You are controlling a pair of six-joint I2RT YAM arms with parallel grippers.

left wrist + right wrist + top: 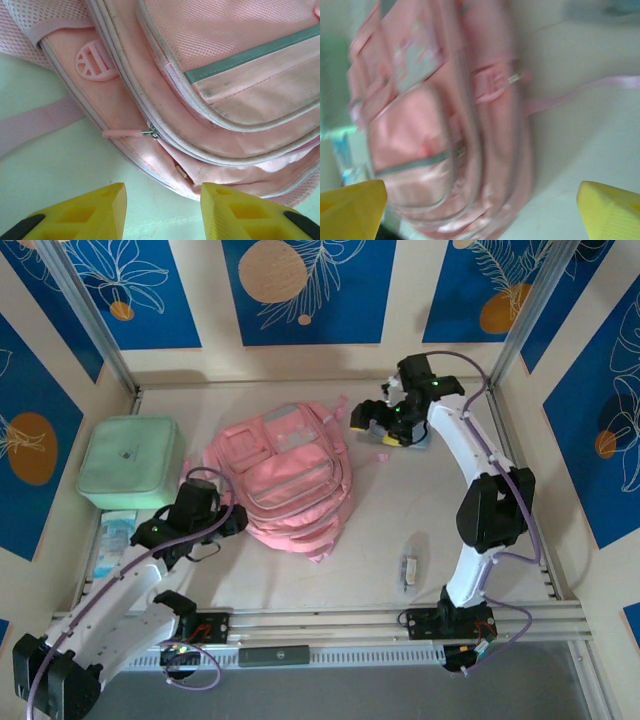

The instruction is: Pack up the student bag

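Student bag (pixel 290 480) lying flat mid-surface (pixel 420 510), front pockets up, mint-green case (pixel 128 462) beside it. My left tool (pixel 162 199) hangs at the bag's near-left edge, jaws apart and empty, just short of the zip pull (pixel 127 133). My right tool (pixel 372 428) sits off the far-right corner, jaws spread wide, holding nothing.

Likely faults: the left jaws closing on a fabric fold rather than the slim pull. The soft, unpinned bag sliding when tugged. The right tool snagging loose webbing (pixel 590 90), since its wrist view is blurred and aim is uncertain.
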